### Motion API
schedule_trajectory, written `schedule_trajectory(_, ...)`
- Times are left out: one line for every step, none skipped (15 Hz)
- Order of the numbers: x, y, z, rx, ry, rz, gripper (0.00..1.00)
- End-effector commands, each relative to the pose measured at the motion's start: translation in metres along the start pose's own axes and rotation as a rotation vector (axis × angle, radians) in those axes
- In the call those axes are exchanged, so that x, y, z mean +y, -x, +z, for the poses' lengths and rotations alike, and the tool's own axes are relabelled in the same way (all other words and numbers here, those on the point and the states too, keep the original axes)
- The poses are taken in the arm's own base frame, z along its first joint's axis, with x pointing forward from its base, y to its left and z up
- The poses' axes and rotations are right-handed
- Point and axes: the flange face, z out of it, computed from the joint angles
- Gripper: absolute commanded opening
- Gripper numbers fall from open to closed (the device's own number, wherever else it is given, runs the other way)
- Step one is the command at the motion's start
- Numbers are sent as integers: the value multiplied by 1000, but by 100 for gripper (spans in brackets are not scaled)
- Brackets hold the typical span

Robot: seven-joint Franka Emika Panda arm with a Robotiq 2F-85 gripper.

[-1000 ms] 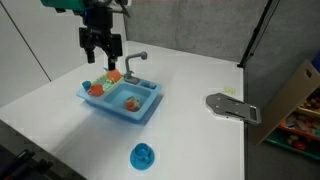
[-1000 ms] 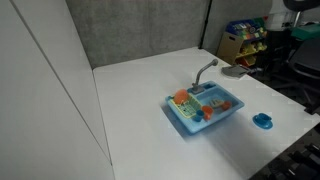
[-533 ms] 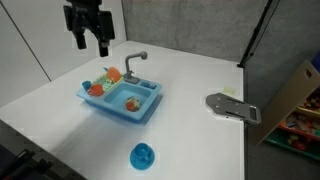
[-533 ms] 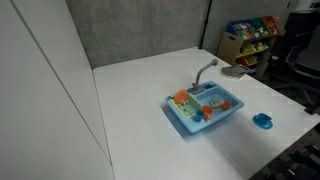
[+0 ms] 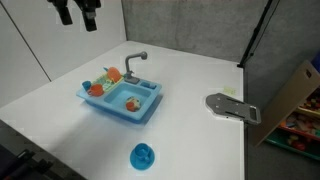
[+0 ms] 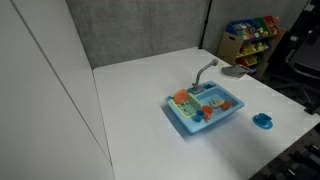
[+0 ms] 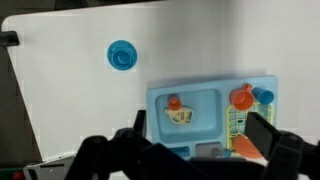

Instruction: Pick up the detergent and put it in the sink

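The light-blue toy sink (image 5: 145, 107) with its grey faucet (image 5: 133, 62) stands on the white table and shows in both exterior views (image 6: 224, 110) and in the wrist view (image 7: 200, 95). The small cream-yellowish detergent bottle (image 7: 181, 117) lies in the sink's basin next to a small orange item (image 7: 173, 102); an exterior view shows it there too (image 5: 131, 102). My gripper (image 5: 77, 16) is open and empty, high above the table, up and to the left of the sink. In the wrist view its two dark fingers (image 7: 195, 140) frame the sink far below.
A small round blue dish (image 5: 143, 155) sits near the table's front edge and also shows in the wrist view (image 7: 122, 55). An orange cup (image 7: 243, 97) and a blue cup (image 7: 264, 95) sit in the sink's rack side. A grey flat object (image 5: 232, 106) lies to the right. A shelf with coloured bins stands beyond the table.
My gripper has risen from high above the table to the top left of the view, staying open. The sink and its contents have not moved.
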Motion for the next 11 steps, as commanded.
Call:
schedule_trajectory(-1,15,-16,65,7,-33,100)
schedule_trajectory(-1,16,-18,71,6,-41,100)
schedule_trajectory(-2,17,-20,76,6,-46,100)
schedule_trajectory(-2,18,-21,78,6,-50,100)
schedule_trajectory(-2,18,-20,79,6,-55,100)
schedule_trajectory(-1,12,-19,56,-3,-28,100)
schedule_trajectory(-2,13,-19,57,-3,-30,100)
schedule_trajectory(-2,13,-19,58,-3,-32,100)
schedule_trajectory(-2,13,-19,58,-3,-33,100)
schedule_trajectory(-2,13,-19,58,-3,-34,100)
schedule_trajectory(-2,13,-19,58,-3,-34,100)
